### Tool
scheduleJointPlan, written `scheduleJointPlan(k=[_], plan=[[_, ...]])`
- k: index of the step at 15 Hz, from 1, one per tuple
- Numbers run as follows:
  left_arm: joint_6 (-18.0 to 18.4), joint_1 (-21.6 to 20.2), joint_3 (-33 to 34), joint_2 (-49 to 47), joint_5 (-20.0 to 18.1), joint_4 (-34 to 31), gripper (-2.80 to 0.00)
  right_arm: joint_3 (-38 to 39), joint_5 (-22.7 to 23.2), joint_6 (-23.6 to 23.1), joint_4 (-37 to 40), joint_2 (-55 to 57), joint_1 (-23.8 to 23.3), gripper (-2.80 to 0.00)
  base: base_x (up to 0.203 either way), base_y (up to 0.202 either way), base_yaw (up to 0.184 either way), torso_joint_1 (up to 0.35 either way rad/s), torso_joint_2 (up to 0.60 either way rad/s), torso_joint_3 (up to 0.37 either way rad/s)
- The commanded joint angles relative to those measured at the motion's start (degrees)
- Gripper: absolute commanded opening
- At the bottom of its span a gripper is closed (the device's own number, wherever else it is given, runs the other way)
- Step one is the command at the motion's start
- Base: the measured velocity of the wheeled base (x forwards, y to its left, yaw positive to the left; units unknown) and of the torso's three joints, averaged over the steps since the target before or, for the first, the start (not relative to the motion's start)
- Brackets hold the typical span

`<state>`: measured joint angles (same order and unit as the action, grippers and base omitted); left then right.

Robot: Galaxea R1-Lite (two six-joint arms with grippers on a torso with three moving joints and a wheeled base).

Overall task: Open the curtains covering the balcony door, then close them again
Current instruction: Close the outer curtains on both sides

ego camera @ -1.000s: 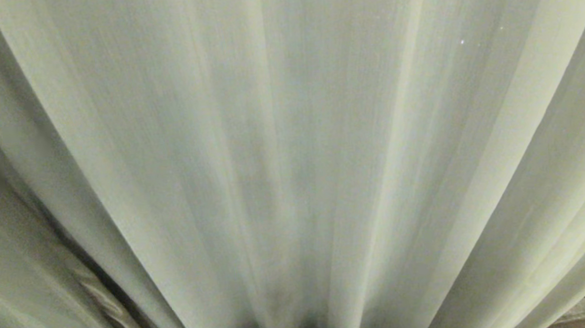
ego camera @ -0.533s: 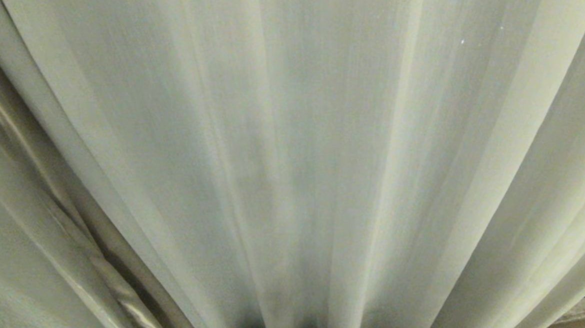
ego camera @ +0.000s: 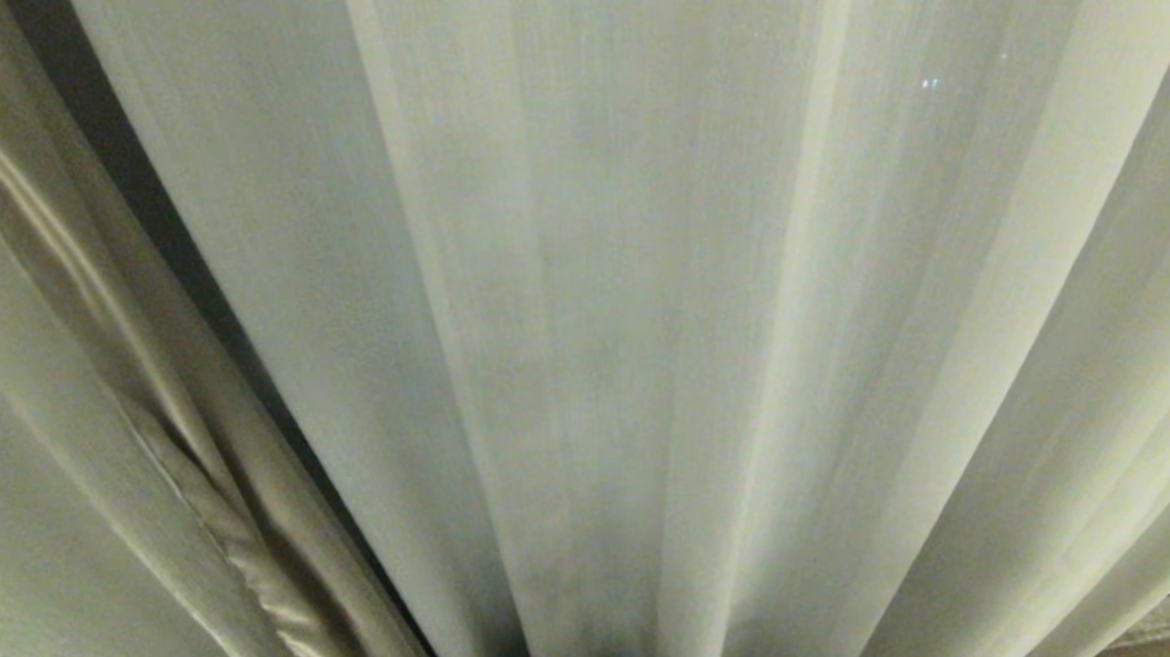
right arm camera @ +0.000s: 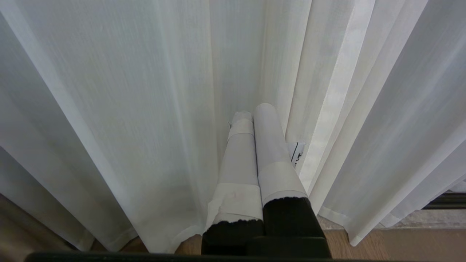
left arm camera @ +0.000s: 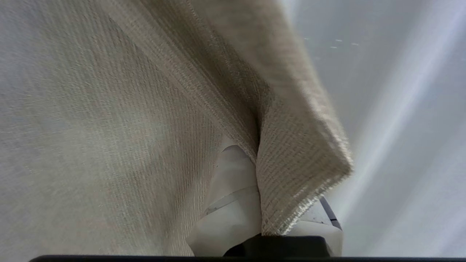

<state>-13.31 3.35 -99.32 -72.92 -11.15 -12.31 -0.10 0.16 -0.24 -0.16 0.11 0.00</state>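
My left tool point(left arm camera: 256, 171) is clamped on the coarse woven curtain point(left arm camera: 109, 127), its white-wrapped fingers point(left arm camera: 233, 189) pinching a fold of the beige fabric so that the frayed hemmed corner point(left arm camera: 313, 182) hangs over one finger. Beyond that fold, in the left wrist view, the pale sheer layer point(left arm camera: 400, 109) fills the background in soft vertical streaks.

My right tool point(right arm camera: 253, 116) sits with its two taped fingers point(right arm camera: 269, 145) pressed together, holding nothing, tips pointing into the folds of the sheer curtain point(right arm camera: 127, 109). A small white tag with black marks point(right arm camera: 296, 153) shows just beside those fingers, between them and a hemmed edge of the sheer point(right arm camera: 335, 109). Under the hem lies a strip of wooden floor point(right arm camera: 400, 243), with a dark track or frame point(right arm camera: 444, 200) at the far side.

From my head camera, the sheer curtain point(ego camera: 644, 315) spreads across nearly the whole view in fanned pleats. At my left, the heavier opaque drape point(ego camera: 33, 498) with its shiny hemmed edge point(ego camera: 258, 586) lies beside the sheer, a narrow dark gap point(ego camera: 137, 192) between the two layers. The balcony door itself is hidden behind the fabric.
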Motion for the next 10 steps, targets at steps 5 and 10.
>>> scheduleJointPlan(k=[5,10], plan=[[0.0,6.3,0.0,-0.7,-0.1,-0.2,-2.8,0.0,0.0,0.0,0.0,0.0,0.0,-2.8,0.0,0.0,0.0,0.0,0.0,0.0],[0.0,10.4,-0.1,-1.6,0.0,-0.1,-2.8,0.0,0.0,0.0,0.0,0.0,0.0,-2.8,0.0,0.0,0.0,0.0,0.0,0.0]])
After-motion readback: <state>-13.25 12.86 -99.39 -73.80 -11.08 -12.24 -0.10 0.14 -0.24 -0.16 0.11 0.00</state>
